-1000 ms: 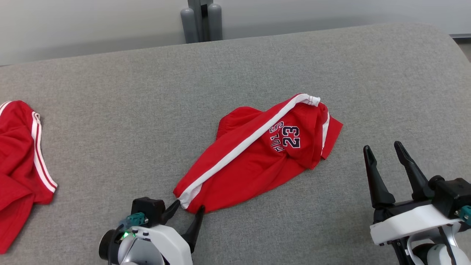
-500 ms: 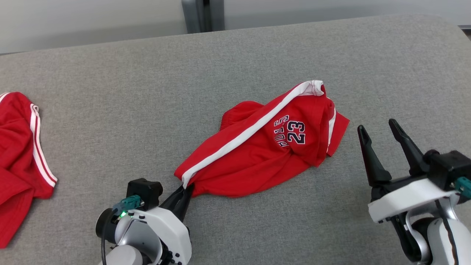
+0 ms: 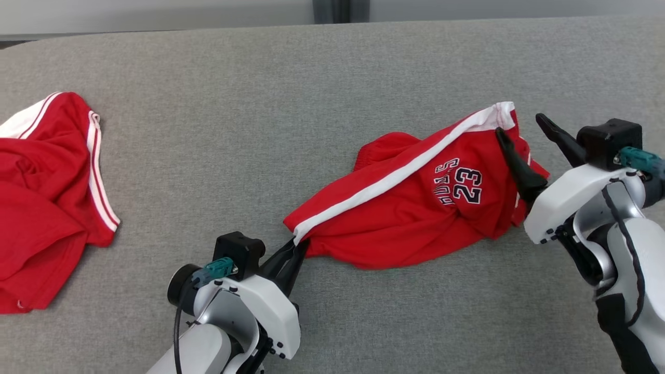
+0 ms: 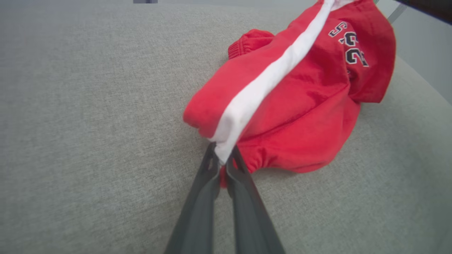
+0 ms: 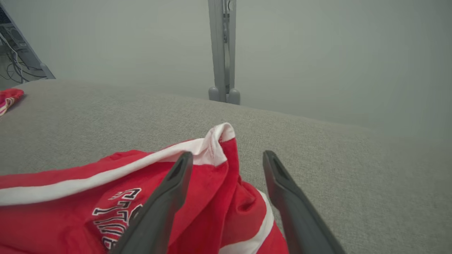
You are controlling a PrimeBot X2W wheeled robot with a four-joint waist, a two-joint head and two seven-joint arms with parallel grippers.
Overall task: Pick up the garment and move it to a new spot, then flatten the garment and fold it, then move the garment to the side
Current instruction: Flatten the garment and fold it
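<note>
The crumpled red white-striped shorts (image 3: 410, 218) are clamped at the lower-left corner by the left gripper (image 3: 297, 248); the right gripper (image 3: 519, 124) is spread wide, its contact with the hem unclear.

the garment (image 4: 300, 88) runs past the left wrist view's top edge.

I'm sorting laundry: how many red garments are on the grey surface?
2. The numbered garment lies centrally, pinched by the left gripper; the other garment lies far left, partly out of frame.
</note>
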